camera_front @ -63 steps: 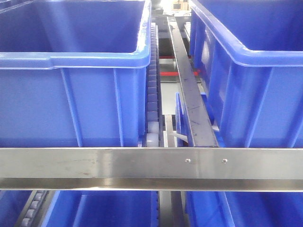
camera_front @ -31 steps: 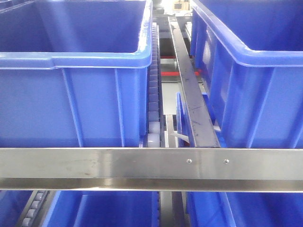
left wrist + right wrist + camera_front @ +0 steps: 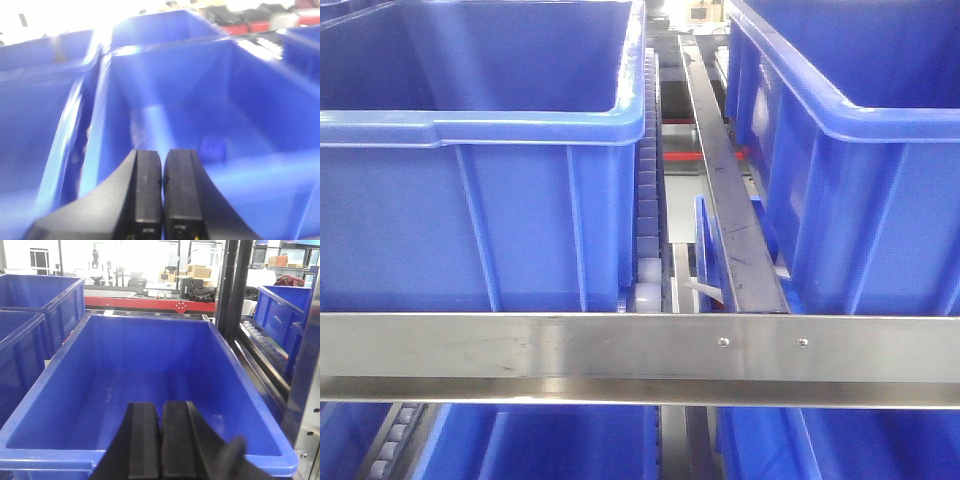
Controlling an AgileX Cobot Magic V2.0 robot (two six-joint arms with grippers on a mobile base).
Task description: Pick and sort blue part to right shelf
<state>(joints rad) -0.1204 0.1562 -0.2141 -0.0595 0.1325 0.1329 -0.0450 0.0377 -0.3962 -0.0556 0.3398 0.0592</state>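
The right shelf fills the front view: a flat steel front rail [image 3: 520, 345], a pale roller track [image 3: 646, 210] and big open blue bins at left [image 3: 470, 220] and right [image 3: 860, 200]. My left gripper [image 3: 163, 156] is shut with nothing between its fingers and hangs over the near edge of a blue bin [image 3: 250, 100]. A small blue shape [image 3: 212, 148] lies on that bin's floor; it is too blurred to tell whether it is the blue part. My right gripper [image 3: 161, 407] is shut and holds nothing, above the near rim of an empty blue bin [image 3: 65, 390].
A steel divider bar [image 3: 720, 180] runs back between the two upper bins. More blue bins [image 3: 550, 445] sit on the level below the rail. Dark shelf uprights [image 3: 232, 285] and a steel post [image 3: 305, 405] stand right of the right gripper's bin.
The front view has drifted slightly: rail screws and bins sit a few pixels further right and look a little larger. No gripper shows in that view.
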